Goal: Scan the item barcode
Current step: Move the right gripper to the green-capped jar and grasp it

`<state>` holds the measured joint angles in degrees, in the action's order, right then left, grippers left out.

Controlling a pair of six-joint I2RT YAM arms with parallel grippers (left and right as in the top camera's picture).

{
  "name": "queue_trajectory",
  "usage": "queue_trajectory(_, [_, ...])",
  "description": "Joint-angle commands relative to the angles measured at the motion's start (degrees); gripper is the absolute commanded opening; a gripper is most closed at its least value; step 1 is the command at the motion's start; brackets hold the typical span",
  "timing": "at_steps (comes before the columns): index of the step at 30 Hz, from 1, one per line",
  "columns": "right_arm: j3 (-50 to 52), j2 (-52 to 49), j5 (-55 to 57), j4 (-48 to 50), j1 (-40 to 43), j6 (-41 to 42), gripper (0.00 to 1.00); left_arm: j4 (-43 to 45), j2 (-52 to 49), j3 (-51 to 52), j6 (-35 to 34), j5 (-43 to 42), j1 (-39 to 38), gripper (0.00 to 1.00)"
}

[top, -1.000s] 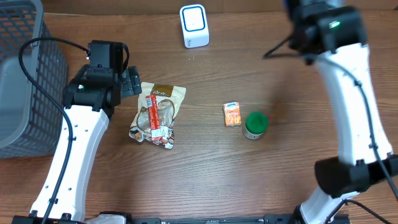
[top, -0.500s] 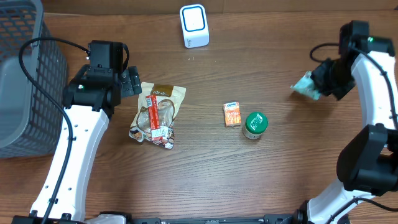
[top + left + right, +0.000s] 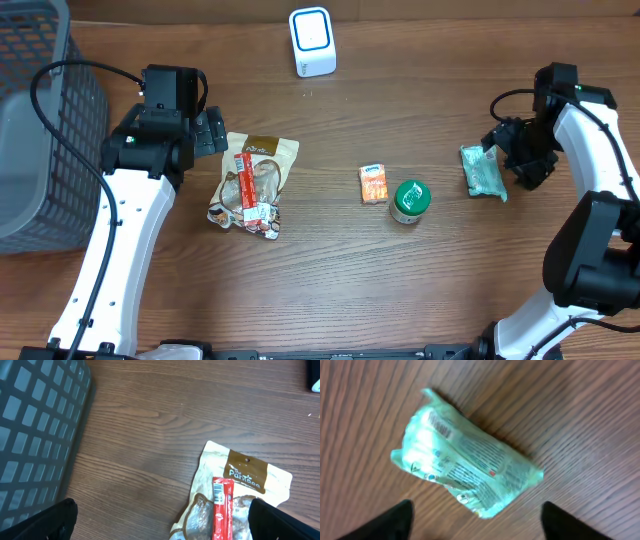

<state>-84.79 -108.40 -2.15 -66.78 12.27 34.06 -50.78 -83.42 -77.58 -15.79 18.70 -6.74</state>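
- The right arm [image 3: 590,170] has swung down from the top of the overhead frame to its right middle.
- The right hand [image 3: 482,527], clamped on the item half a second ago, now stands spread, its two fingers either side of the item and clear of it.
- The left hand [image 3: 205,132] hangs spread and empty, unmoved, at the upper left edge of the snack bag [image 3: 252,183].
- The green packet [image 3: 482,172] lies released on the table [image 3: 330,290], right of the green-lidded jar [image 3: 410,200] and apart from it.
- Judged from that, this packet has probably had its pass at the white scanner [image 3: 312,41] at top centre and been set aside. Whether it registered cannot be told.
- Only the overhead view shows the whole scanner, the jar and the orange box [image 3: 373,184].
- Only the left wrist view shows the barcode on the red stick [image 3: 221,510] lying on the snack bag.
- Only the right wrist view shows the packet's barcode [image 3: 439,424], seemingly face up near its upper left end, though motion blur softens it.
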Motion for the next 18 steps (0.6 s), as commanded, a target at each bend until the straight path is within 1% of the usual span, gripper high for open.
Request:
queue_trajectory(1, [-2.71,0.48,0.52,-1.51,0.22,0.15,0.88,0.15,0.26,-0.96,-0.09,0.76,-0.02,1.0])
queue_trajectory(3, [-5.64,0.48,-0.9,-4.02,-0.26,-1.18,0.88,0.15,0.26,-0.96,-0.09,0.79,-0.02,1.0])
queue_trajectory(6, [-10.12,0.5,-4.48,-8.26,-1.73,-6.56,0.87,0.17,0.26,-0.94,-0.09,0.79,-0.02,1.0])
queue_trajectory(9, [-14.08,0.5,-5.66,-15.58,-4.55,-8.9,0.88,0.13,0.26,-0.96,-0.09,0.76,-0.02,1.0])
queue_trajectory(12, [-14.27,0.5,-5.66,-18.86,-7.65,-9.09,0.89,0.11,0.26,-0.96,-0.09,0.76,-0.02,1.0])
queue_trajectory(18, [-13.81,0.48,-5.62,-20.55,-15.23,-9.07,0.9,0.09,0.26,-0.94,-0.09,0.76,-0.02,1.0])
